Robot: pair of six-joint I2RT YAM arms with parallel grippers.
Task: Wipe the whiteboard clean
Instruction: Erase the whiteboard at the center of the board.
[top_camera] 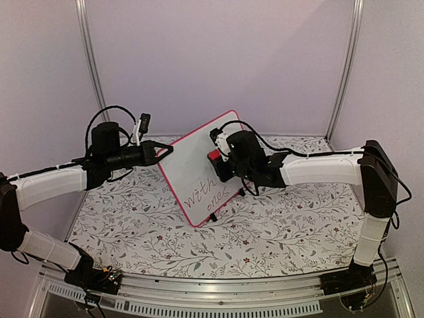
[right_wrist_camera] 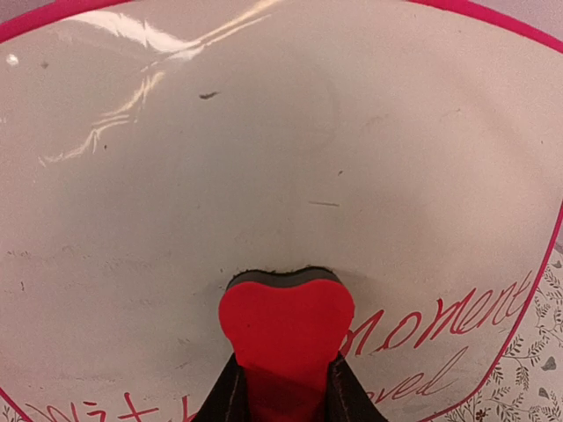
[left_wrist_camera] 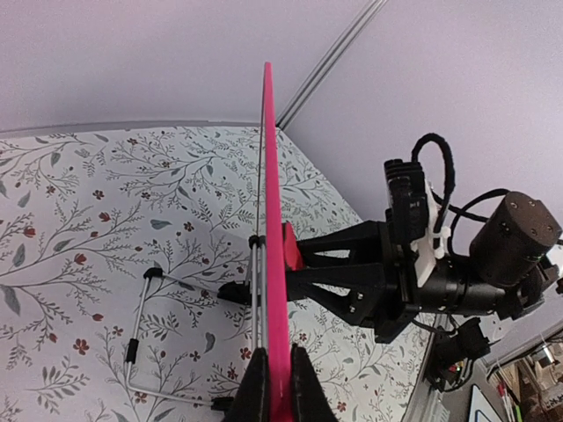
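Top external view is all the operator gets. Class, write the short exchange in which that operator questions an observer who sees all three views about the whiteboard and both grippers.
Operator: Is the left gripper really clamped on the whiteboard?
Observer: Yes. The left wrist view shows its fingers pinching the whiteboard's pink edge from both sides.
Operator: The right gripper and its arm hide part of the whiteboard. Is any writing there?
Observer: Yes. In the right wrist view the red word "moment" lies just right of the red heart-shaped eraser that this gripper holds.
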